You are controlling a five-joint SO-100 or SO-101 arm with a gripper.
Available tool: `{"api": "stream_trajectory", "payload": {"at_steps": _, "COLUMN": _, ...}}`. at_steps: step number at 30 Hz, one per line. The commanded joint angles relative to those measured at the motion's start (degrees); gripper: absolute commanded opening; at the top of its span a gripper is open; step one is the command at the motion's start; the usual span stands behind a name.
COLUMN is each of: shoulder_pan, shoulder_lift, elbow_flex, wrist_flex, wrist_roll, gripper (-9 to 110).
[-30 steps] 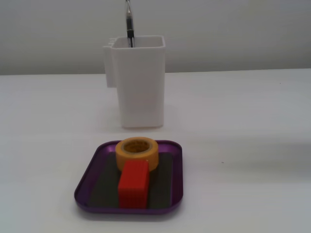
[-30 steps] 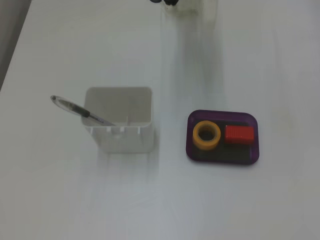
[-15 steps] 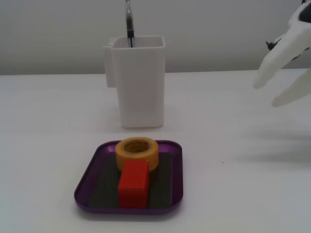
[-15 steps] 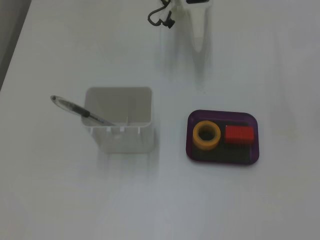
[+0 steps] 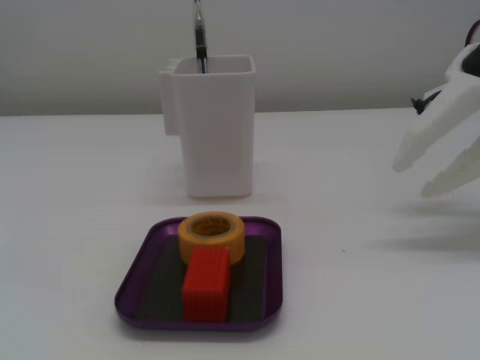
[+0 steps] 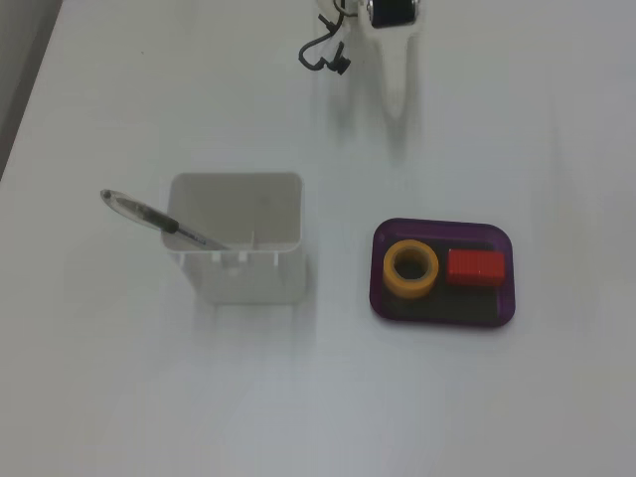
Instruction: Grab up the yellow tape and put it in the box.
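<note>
Two things, the yellow tape [image 5: 212, 235] and a red block [image 5: 206, 286], are seen inside the box [image 5: 271, 264]. The claw [image 5: 435, 166] is held partly open and empty, probably near the desk's edge. The box could be bumped if the claw is swung back.

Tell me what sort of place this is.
Probably a desk or tabletop test setup: a plain white table, a tall white plastic container holding a pen, and a white robot gripper.

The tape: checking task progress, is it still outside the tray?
No, the tape lies inside the tray, beside the red block.
</note>
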Motion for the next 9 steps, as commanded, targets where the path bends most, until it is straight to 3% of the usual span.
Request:
{"api": "stream_trajectory", "payload": {"at_steps": 1, "shoulder_pan": 0.3, "shoulder_lift": 5.4, "elbow_flex": 1.8, "wrist_flex": 1.5, "wrist_roll": 0.2, "gripper": 3}}
{"api": "stream_trajectory", "payload": {"at_steps": 9, "shoulder_pan": 0.2, "shoulder_lift": 5.4, "elbow_flex": 1.8, "wrist_flex": 4.2, "wrist_roll": 0.5, "gripper": 0}}
